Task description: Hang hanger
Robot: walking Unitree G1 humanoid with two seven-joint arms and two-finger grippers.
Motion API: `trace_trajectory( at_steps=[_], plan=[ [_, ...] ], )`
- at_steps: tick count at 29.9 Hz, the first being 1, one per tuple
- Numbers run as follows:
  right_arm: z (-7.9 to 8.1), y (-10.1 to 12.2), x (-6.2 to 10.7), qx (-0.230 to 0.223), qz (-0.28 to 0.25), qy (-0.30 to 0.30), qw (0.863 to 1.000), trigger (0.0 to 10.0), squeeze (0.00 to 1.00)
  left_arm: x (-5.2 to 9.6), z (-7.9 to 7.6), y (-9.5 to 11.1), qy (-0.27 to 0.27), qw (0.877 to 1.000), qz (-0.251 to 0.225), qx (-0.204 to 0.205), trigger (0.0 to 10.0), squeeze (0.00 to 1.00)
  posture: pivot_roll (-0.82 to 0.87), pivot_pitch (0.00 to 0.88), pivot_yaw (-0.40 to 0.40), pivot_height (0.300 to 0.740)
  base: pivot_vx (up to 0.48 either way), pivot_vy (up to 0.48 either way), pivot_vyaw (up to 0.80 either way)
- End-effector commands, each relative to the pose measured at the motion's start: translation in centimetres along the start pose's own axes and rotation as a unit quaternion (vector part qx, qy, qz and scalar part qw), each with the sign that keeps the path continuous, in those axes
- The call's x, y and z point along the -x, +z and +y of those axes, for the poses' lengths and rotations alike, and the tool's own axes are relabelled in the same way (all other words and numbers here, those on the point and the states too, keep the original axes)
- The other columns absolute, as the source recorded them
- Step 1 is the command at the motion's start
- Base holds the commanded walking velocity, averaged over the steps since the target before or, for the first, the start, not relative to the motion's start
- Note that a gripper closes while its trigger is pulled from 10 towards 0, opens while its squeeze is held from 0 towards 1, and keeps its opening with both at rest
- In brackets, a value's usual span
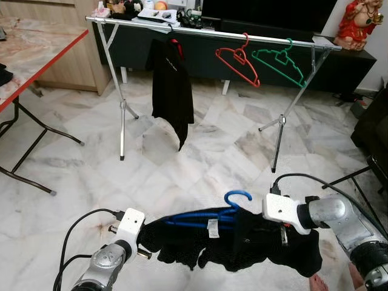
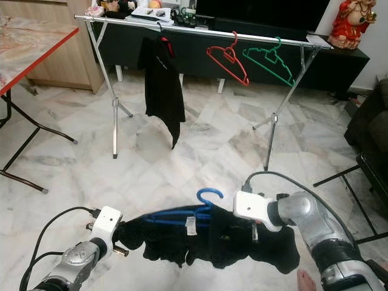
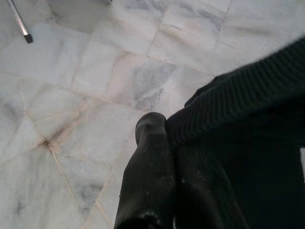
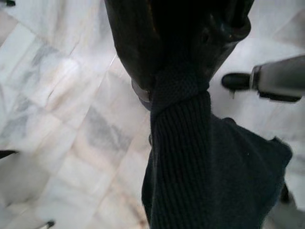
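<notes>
A black knitted garment [image 1: 242, 245] on a blue hanger [image 1: 212, 215] is held low in front of the robot, stretched between its two arms above the marble floor [image 1: 200, 151]. The left claw [image 3: 178, 176] is clamped on one end of the ribbed black fabric, its black fingers [image 3: 150, 176] pressed together beside the cloth. The right claw [image 4: 178, 71] is closed on the other end, where the knit is bunched tightly between the fingers. The blue hook of the hanger rises above the garment's neckline between the two white wrist housings, and a small white label [image 1: 213, 227] hangs just below it; its writing is too small to be read.

Well beyond the garment, a silver clothes rack [image 1: 212, 33] is set on splayed legs across the floor. A black shirt [image 1: 171, 91] is hung on its rail towards the left, and a small pale mark on its chest cannot be made out. Further right on the same rail, a red hanger [image 1: 237, 59] and a green hanger [image 1: 280, 63] are hung side by side, both empty and tilted. A dark TV cabinet [image 1: 254, 57] runs behind the rack, with a red figurine [image 1: 359, 23] on its right end. A red-edged folding worktop [image 1: 36, 57] is seen at the left. A person's bare foot [image 1: 318, 283] is seen on the floor near the right arm.
</notes>
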State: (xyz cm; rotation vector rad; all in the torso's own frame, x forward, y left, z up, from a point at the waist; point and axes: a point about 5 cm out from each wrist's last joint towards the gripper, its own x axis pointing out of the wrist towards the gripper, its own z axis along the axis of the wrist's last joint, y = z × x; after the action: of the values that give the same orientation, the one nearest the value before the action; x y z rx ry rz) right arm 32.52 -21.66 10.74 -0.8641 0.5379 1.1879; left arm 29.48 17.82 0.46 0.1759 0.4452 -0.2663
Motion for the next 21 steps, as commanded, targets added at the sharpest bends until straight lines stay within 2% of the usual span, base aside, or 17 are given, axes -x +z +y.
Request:
trace_trajectory(
  at_steps=[1, 12, 16, 17, 21],
  plan=[
    [0.2, -1.0, 0.9, -0.010, 0.020, 0.001, 1.000, 0.0, 0.00, 0.4, 1.0, -0.6, 0.015, 1.000, 0.016, -0.005, 0.0, 0.00, -0.07, 0.114, -0.080, 0.740, 0.000, 0.000, 0.00],
    [0.4, -2.7, -0.2, 0.003, 0.100, -0.040, 0.994, 0.0, 0.00, 0.2, 1.5, 0.5, 0.015, 1.000, -0.004, 0.003, 0.0, 0.00, -0.06, 0.120, -0.079, 0.740, 0.000, 0.000, 0.00],
    [0.5, -2.6, -0.9, -0.013, 0.090, -0.065, 0.994, 0.0, 0.00, 0.2, 1.4, 0.7, 0.003, 1.000, -0.010, 0.007, 0.0, 0.00, -0.06, 0.121, -0.079, 0.740, 0.000, 0.000, 0.00],
    [0.5, -2.4, -1.5, -0.021, 0.080, -0.089, 0.993, 0.0, 0.00, 0.2, 1.3, 0.9, -0.006, 1.000, -0.019, 0.013, 0.0, 0.00, -0.06, 0.122, -0.079, 0.740, 0.000, 0.000, 0.00],
    [0.9, -2.2, -2.8, -0.043, 0.064, -0.111, 0.991, 0.0, 0.00, 0.1, 1.3, 1.6, -0.023, 0.999, -0.037, 0.025, 0.0, 0.00, -0.05, 0.123, -0.079, 0.740, 0.000, 0.000, 0.00]
  ],
)
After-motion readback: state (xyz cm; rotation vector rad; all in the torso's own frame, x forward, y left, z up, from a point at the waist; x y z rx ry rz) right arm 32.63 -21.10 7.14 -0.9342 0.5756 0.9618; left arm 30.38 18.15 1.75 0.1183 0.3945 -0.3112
